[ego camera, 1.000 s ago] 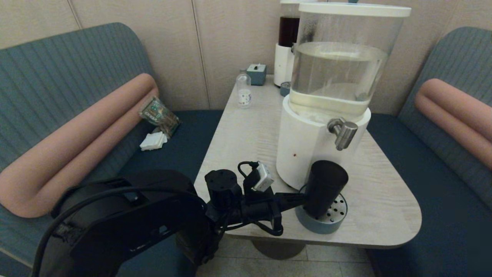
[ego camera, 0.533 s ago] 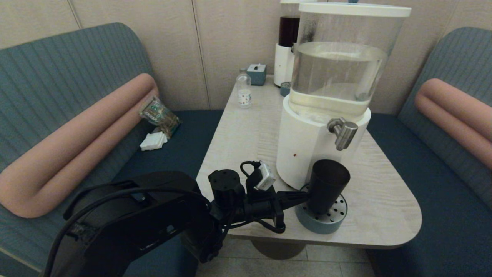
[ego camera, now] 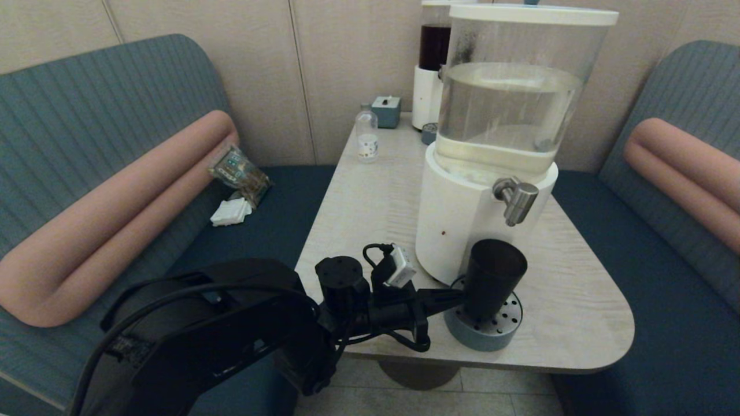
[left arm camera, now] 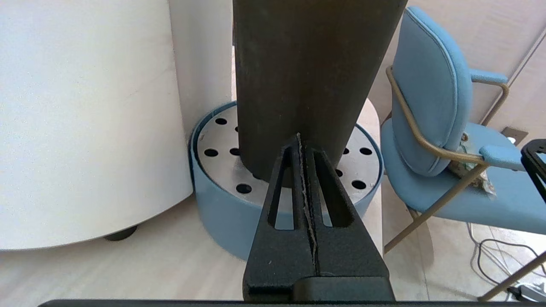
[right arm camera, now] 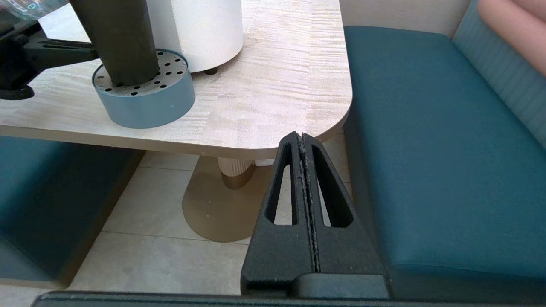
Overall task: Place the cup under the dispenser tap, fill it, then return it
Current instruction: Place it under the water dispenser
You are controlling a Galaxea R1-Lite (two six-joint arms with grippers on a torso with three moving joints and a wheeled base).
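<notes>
Cup (ego camera: 492, 277) on drip tray (ego camera: 491, 338) under tap (ego camera: 516, 199), left gripper (left arm camera: 298, 138) jaws closed, touching cup

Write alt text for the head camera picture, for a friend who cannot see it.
A dark cup stands on a round blue drip tray below the silver tap of a big clear-tank dispenser. The left gripper reaches to the cup's lower side. Both stand on a pale table.

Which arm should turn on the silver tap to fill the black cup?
Probably the left. The left gripper touches the dark tapered plastic cup just below the brushed-silver metal tap; the right gripper hangs low beyond a corner of the pale wooden table.
</notes>
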